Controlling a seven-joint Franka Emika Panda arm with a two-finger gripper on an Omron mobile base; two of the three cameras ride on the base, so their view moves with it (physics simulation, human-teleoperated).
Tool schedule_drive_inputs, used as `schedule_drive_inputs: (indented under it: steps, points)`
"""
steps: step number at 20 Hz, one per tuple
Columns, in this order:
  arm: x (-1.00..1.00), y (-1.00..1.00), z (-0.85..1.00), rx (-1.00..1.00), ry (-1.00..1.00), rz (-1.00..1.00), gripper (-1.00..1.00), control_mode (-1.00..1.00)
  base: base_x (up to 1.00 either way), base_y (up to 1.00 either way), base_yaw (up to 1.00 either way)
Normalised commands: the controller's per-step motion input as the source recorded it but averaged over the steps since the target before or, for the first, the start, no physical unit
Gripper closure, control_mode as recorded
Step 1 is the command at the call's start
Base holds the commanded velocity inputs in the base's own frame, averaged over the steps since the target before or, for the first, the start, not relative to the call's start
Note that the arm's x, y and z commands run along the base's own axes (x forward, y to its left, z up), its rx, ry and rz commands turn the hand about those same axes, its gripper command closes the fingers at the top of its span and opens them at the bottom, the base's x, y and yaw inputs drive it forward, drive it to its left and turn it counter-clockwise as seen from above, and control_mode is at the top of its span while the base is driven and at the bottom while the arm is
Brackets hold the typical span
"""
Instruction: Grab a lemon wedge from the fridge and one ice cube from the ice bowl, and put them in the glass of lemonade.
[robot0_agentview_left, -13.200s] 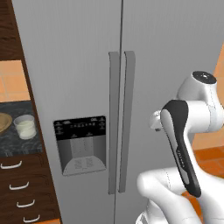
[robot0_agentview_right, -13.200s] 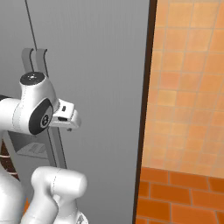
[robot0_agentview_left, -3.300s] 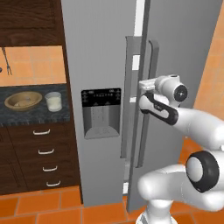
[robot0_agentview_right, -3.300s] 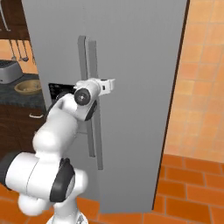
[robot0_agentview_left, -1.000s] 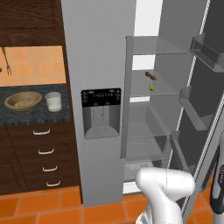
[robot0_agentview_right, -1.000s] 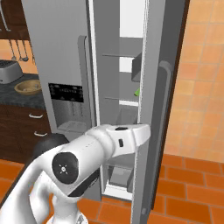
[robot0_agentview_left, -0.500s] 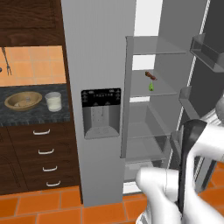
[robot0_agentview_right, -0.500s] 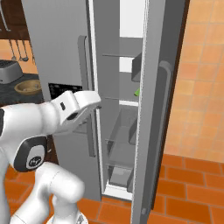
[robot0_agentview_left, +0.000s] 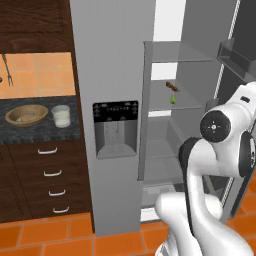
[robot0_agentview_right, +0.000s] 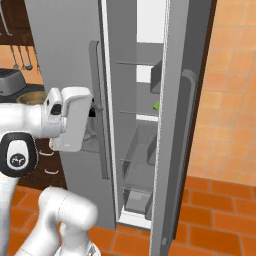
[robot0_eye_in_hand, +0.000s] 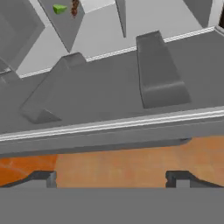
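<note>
I have the tall grey steel two-door fridge (robot0_agentview_left: 112, 75) with its right door (robot0_agentview_right: 175, 125) swung out, so the glass shelves (robot0_agentview_left: 180, 107) inside are exposed. The left door is shut and carries the black dispenser panel (robot0_agentview_left: 115, 111); its long vertical handle (robot0_agentview_right: 97, 110) stands just beside my forearm in the right base view. Left of the fridge, a dark speckled counter (robot0_agentview_left: 35, 131) tops brown drawers with pale handles (robot0_agentview_left: 48, 173).

On that counter, near its right edge, sits the shallow round light-brown wooden ice bowl (robot0_agentview_left: 26, 114), and just beside it toward the fridge stands the small clear glass of lemonade (robot0_agentview_left: 61, 116), filled with pale whitish liquid.

The small green lemon wedge (robot0_agentview_left: 172, 100) lies on a middle shelf, close to a little dark brown item (robot0_agentview_left: 172, 86) that I cannot make out. In the hand view they show far off in the top left corner (robot0_eye_in_hand: 59, 8).

My gripper (robot0_eye_in_hand: 111, 179) has its two dark fingertips (robot0_eye_in_hand: 43, 177) spread wide with nothing between them, pointing sideways toward the open right door, well apart from the wedge.
</note>
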Motion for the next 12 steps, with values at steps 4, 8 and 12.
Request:
schedule_drive_inputs:
  steps: [4, 8, 12]
  points:
    - [0.32, 0.00, -0.24, -0.32, 0.16, -0.24, -1.00, -1.00, 0.00, 0.00, 0.00]
    - [0.49, -0.18, -0.24, -0.19, 0.07, -0.21, -1.00, -1.00, 0.00, 0.00, 0.00]
    - [0.40, -0.52, -0.15, -0.09, 0.11, -0.14, -1.00, -1.00, 0.00, 0.00, 0.00]
